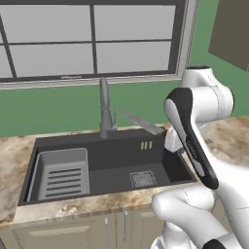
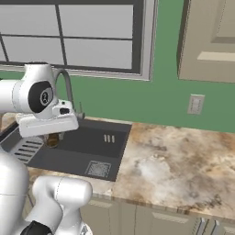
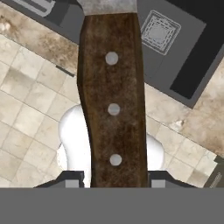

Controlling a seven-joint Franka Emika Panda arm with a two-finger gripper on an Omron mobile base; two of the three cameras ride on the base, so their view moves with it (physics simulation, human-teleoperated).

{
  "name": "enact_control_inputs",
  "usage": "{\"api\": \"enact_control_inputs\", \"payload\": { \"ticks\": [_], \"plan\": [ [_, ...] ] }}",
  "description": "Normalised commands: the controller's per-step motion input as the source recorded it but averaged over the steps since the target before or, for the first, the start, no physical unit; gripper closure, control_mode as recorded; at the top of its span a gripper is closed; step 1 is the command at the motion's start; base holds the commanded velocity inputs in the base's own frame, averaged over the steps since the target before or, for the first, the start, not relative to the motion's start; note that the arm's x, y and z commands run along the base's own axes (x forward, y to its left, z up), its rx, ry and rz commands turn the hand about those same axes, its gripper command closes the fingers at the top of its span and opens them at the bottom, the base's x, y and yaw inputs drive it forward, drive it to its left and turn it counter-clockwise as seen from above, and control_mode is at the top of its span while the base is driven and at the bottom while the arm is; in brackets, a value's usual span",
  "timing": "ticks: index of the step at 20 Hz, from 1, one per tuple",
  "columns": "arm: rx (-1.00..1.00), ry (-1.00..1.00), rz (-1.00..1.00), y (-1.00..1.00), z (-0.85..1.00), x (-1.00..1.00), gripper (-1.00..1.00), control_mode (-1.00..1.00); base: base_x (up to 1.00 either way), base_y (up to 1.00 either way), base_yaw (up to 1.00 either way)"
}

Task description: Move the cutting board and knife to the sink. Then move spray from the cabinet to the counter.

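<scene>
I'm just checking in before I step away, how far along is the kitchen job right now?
Nothing looks finished yet: the sink holds just its rack, with no cutting board inside. In hand: the gripper grips the knife by its brown handle, the blade held above the basin. Left: set the knife down there, bring the board, then move the spray from the cabinet to the counter.

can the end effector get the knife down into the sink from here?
Probably yes. The end effector grips the knife by its handle, blade out over the sink; the basin below looks open beside the rack insert.
</scene>
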Motion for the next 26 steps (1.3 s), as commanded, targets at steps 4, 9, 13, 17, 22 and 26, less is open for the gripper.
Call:
{"api": "enact_control_inputs", "payload": {
  "ticks": [4, 9, 13, 17, 22, 26],
  "plan": [
    [0.0, 0.0, 0.29, -0.34, -0.08, 0.0, 1.0, -1.0, 0.0, 0.0, 0.0],
    [-0.02, 0.06, 0.26, -0.16, -0.23, 0.0, 1.0, -1.0, 0.0, 0.0, 0.0],
    [-0.08, 0.1, 0.24, -0.02, -0.34, 0.03, 1.0, -1.0, 0.0, 0.0, 0.0],
    [-0.04, 0.1, 0.25, -0.01, -0.3, 0.02, 1.0, -1.0, 0.0, 0.0, 0.0],
    [-0.01, 0.04, 0.22, -0.12, -0.36, 0.25, 1.0, -1.0, 0.0, 0.0, 0.0],
    [0.0, 0.0, 0.11, -0.2, -0.12, 0.29, 1.0, -1.0, 0.0, 0.0, 0.0]
  ]
}}
